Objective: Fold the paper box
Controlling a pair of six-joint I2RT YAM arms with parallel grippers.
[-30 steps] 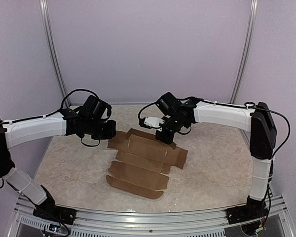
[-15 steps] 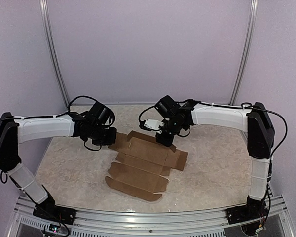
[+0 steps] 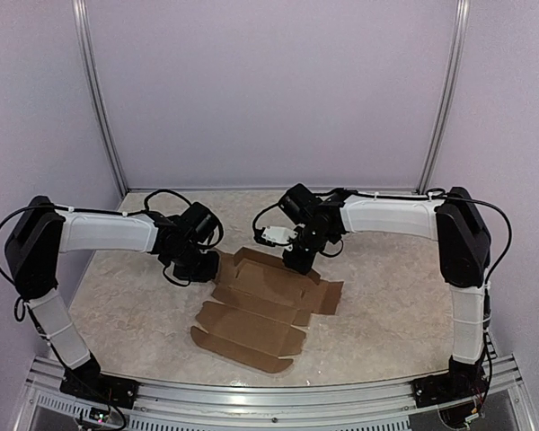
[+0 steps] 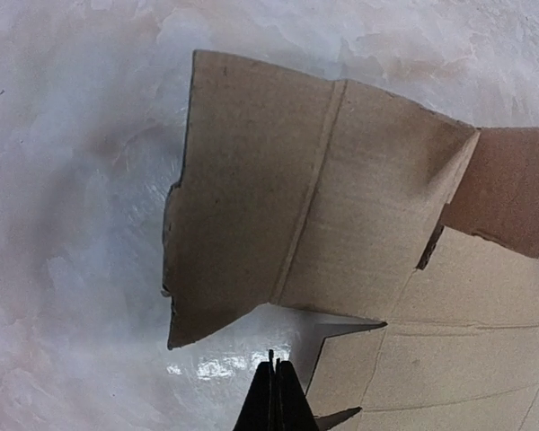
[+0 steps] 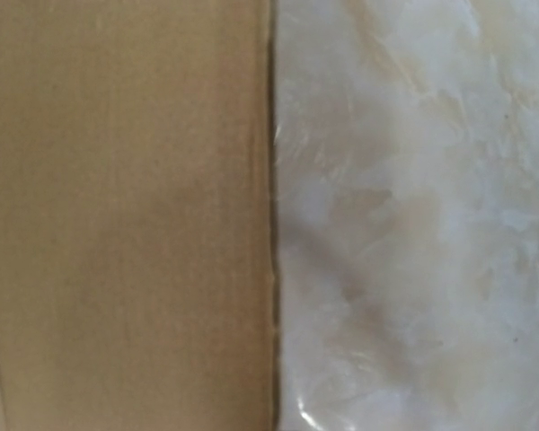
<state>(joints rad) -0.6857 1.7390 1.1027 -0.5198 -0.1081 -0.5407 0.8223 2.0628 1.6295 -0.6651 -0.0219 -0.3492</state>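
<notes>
Brown cardboard paper box (image 3: 251,314) lies flat, unfolded, mid table (image 3: 117,305). Farther back, left gripper (image 4: 272,395) sits by its left corner w/ fingers pinched together on nothing. Right gripper (image 3: 296,260) is low over the far edge, can't tell if open tbh.

Flat paper box (image 3: 256,310) centred, left hand (image 3: 207,268) and right hand (image 3: 296,263) crowding its far edge — table (image 3: 391,305) open alongside.

No legible txt or labels.
</notes>
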